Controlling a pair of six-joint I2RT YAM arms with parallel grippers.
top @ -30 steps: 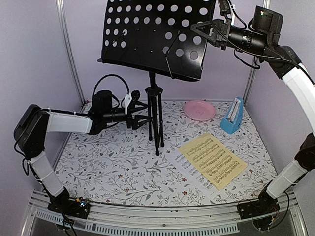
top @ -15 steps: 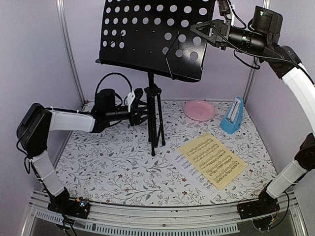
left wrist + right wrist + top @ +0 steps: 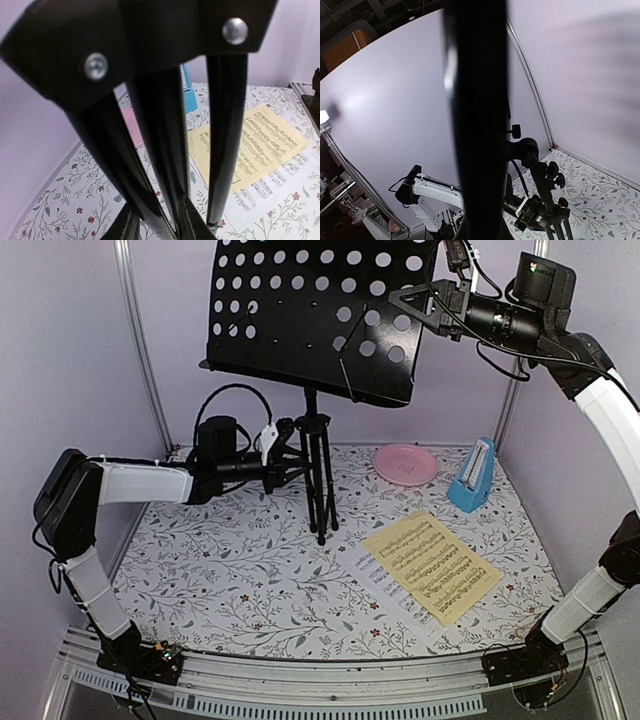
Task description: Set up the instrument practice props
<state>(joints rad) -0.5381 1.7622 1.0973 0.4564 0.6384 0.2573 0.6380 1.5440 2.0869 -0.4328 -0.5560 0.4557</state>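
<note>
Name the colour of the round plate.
The plate is pink; the top external view shows it best.

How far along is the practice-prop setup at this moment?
Not done yet: the music stand is held up, its tripod legs still nearly folded together. In hand: the right gripper is clamped on its desk's right edge; the left gripper is at the tripod's upper legs, grip unclear. Remaining: the pale-yellow sheet and the white sheet under it lie on the table, not on the stand; the metronome sits at the back right.
</note>
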